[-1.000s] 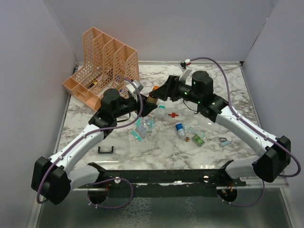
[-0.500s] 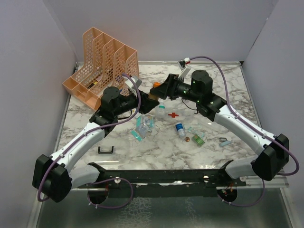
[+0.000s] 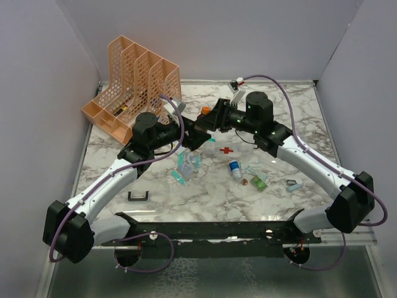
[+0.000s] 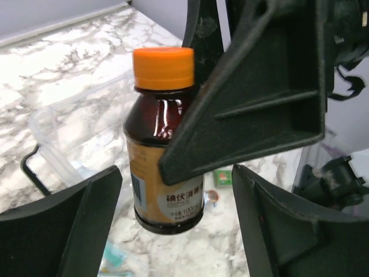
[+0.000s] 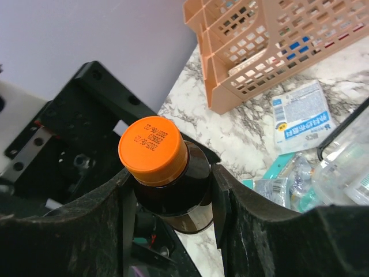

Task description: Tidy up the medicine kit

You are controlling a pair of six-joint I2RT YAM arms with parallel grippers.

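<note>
A brown medicine bottle with an orange cap (image 3: 202,115) hangs in the air over the table's middle. My right gripper (image 3: 209,120) is shut on its body; in the right wrist view the pads clamp the glass just under the cap (image 5: 153,151). My left gripper (image 3: 191,133) is open, its two fingers (image 4: 57,231) standing either side of the bottle's base (image 4: 167,190) with gaps. The medicine kit, a clear box with a red cross (image 3: 227,150), lies below; its clear wall (image 4: 52,133) and black handle (image 5: 340,130) show in the wrist views.
An orange mesh file rack (image 3: 133,84) stands at the back left. Teal sachets (image 3: 184,169), a blue-capped vial (image 3: 235,167), a green packet (image 3: 258,182) and a small piece (image 3: 294,184) lie around the kit. A loose black U-shaped piece (image 3: 138,197) lies front left.
My right gripper has closed on the bottle, which stayed about where it was. My left gripper has opened wider, fingers now around the bottle's base.
</note>
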